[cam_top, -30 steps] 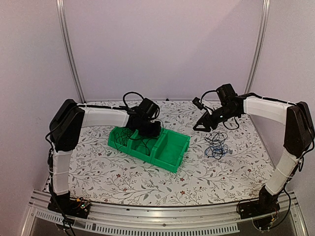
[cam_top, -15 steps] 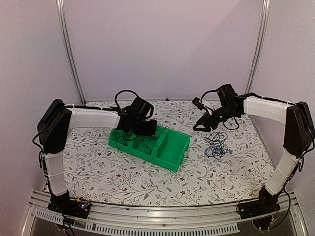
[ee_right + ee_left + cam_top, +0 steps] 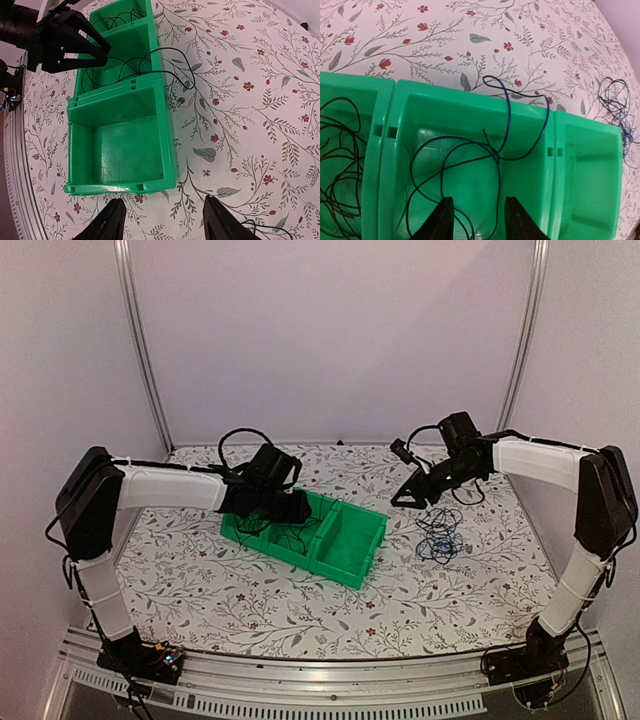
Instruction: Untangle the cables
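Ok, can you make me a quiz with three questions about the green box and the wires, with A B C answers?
1. Where does the tangled pile of cables lie? A) inside the green bin B) on the table beside the bin C) in a hand
2. How many compartments has the green bin? A) three B) two C) five
3. How is the right hand? A) shut on a cable B) shut on the bin C) open, holding nothing
Answers: 1 B, it lies on the flowered table, apart from the bin. 2 A, two dividers split it in three. 3 C, its fingers stand apart with nothing between them.
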Robot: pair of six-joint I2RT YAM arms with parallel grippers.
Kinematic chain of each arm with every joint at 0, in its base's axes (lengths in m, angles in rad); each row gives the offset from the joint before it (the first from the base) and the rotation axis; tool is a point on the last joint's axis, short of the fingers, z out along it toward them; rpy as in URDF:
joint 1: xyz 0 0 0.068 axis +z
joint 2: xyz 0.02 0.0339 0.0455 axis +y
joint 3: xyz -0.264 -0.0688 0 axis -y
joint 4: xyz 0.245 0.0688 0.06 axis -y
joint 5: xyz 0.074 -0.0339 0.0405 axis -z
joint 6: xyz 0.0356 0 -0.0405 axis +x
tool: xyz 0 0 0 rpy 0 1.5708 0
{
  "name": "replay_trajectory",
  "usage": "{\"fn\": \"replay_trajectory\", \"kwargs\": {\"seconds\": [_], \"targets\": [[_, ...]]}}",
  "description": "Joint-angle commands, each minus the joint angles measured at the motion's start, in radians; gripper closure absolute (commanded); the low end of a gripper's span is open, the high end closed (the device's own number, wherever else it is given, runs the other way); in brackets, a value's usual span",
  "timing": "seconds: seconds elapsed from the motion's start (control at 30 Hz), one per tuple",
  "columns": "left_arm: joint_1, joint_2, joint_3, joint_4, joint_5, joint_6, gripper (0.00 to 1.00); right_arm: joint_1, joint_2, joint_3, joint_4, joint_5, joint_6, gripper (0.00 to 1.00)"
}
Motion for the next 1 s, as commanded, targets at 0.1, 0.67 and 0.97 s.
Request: {"fn": "replay_trajectory", "kwargs": {"seconds": [0.1,0.67,0.97], "targets": [[-0.001,0.126,0.155,0.049,0.018,0.058,0.6,0.001,0.016,-0.018,0.008,-0.022,0.014,0.43],[0.024,0.253,0.279,-0.005,0.048,0.072,0.92,0.001,0.014,-0.025,0.006,-0.003,0.015,0.43],[-0.005,-0.014,0.11,0.001,-0.012,0.038,1.0,0.001,0.017,-0.03,0.004,-0.002,0.01,0.43]]}}
